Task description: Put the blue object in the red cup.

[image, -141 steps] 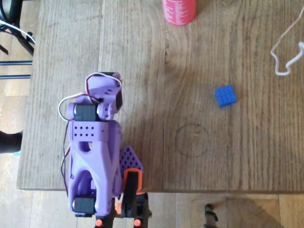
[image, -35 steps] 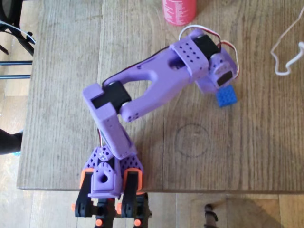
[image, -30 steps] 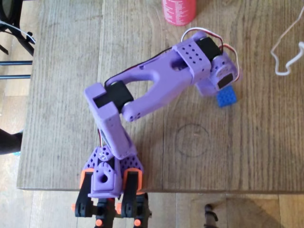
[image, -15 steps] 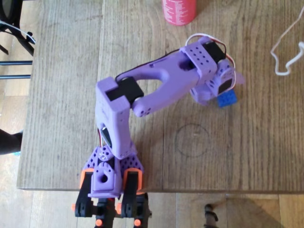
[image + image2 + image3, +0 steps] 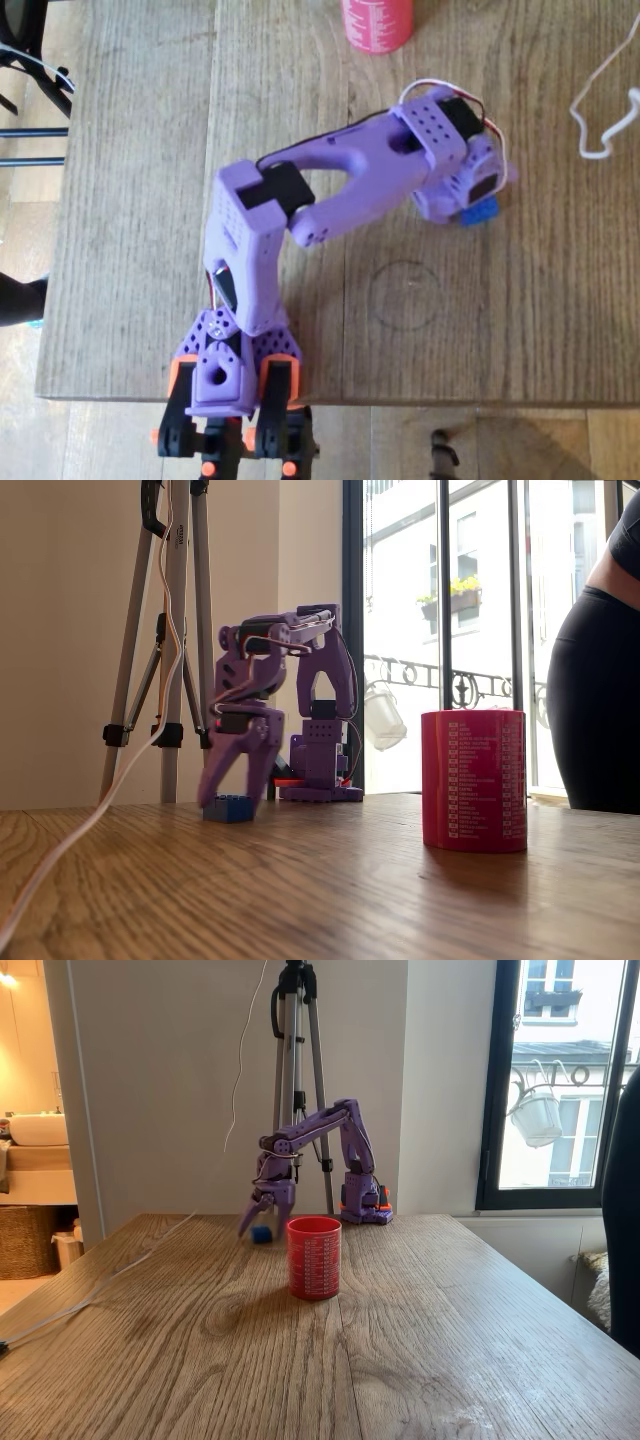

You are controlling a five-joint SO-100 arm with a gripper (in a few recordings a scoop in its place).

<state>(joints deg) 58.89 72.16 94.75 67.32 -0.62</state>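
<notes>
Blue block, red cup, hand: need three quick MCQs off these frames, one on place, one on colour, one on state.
1. Where is the blue block?
A. inside the red cup
B. on the table under the hand
C. on the floor

2. What colour is the arm?
A. purple
B. white
C. black

3. How does the red cup stand?
A. tipped on its side
B. upside down
C. upright, opening up

Answers:
1 B, a fixed view shows the block flat on the wooden table with the hand straddling it.
2 A, the arm is purple in all views.
3 C, another fixed view shows the cup's open rim on top.
</notes>
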